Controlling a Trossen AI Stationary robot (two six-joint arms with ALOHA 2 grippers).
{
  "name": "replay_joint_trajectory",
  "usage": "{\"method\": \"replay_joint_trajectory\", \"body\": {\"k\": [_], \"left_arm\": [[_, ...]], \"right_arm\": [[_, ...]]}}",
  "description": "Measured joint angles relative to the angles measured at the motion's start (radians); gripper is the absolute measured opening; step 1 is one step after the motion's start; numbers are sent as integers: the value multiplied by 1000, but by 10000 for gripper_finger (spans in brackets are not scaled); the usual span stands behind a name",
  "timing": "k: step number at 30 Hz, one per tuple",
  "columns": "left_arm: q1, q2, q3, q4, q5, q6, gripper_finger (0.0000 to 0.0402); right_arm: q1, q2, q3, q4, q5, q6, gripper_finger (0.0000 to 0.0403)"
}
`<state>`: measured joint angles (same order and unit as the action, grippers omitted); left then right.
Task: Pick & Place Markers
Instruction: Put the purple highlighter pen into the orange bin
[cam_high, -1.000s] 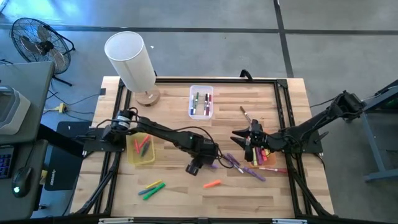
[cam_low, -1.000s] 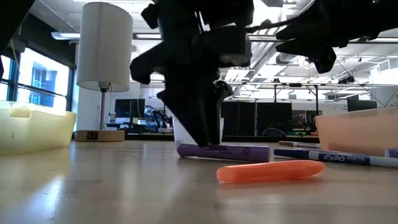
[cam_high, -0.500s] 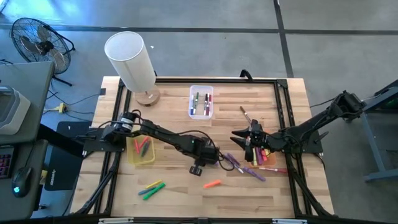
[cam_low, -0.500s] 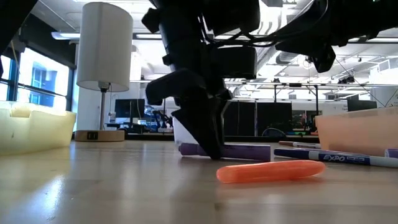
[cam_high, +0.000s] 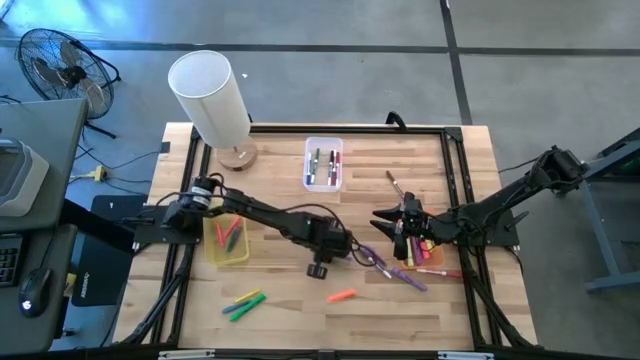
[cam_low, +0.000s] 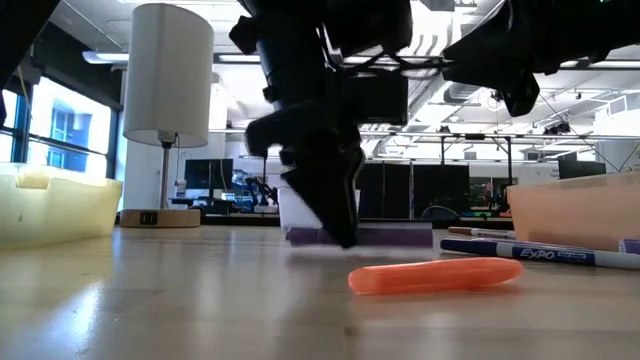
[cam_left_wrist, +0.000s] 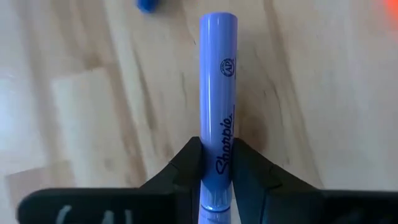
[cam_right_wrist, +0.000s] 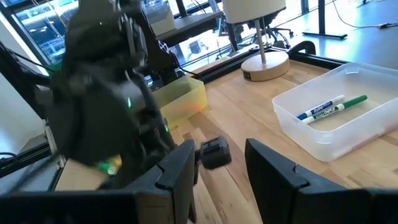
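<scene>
My left gripper is at mid-table, shut on a purple marker that points toward the table's right side. My right gripper hangs open above the table beside the orange bin, touching nothing; its fingers stand apart in its wrist view. An orange marker lies flat in front of the left gripper, also seen in the low view. More purple markers lie by the orange bin. Green and yellow markers lie near the front left. My left gripper pinches the purple marker between its two fingers near one end of the barrel, with the fingers across it, coming from above. The marker sticks out level beyond the fingers and sits just off the table top.
A yellow bin holding markers is at the left. A clear bin with markers is at the far middle, and a white lamp stands at the far left. A blue marker lies by the orange bin. Bare wood shows along the near edge.
My left gripper has shifted a little toward the table's right and come down, then back up slightly. The purple marker, which lay on the table, has risen a little with it and stays level. My right arm has kept still.
</scene>
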<state>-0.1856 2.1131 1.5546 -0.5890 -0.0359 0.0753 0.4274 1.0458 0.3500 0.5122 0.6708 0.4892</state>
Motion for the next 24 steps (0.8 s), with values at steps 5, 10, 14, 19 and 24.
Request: {"method": "replay_joint_trajectory", "body": {"k": [5, 10, 14, 19, 24], "left_arm": [[10, -139, 3, -11, -66, -48, 58], [10, -301, -65, 55, -146, -85, 58], [10, -481, -204, 146, -219, -127, 58], [10, -688, -509, 485, -310, -238, 58], [10, -770, -815, 1086, -310, -349, 69]], "right_arm": [[0, 0, 0, -6, 4, 0, 133], [1, 0, 0, -6, 21, -26, 133], [5, 0, 0, -7, 39, -27, 133], [5, 4, 0, -5, 62, -30, 133], [-5, 64, 0, 99, 73, -30, 133]]}}
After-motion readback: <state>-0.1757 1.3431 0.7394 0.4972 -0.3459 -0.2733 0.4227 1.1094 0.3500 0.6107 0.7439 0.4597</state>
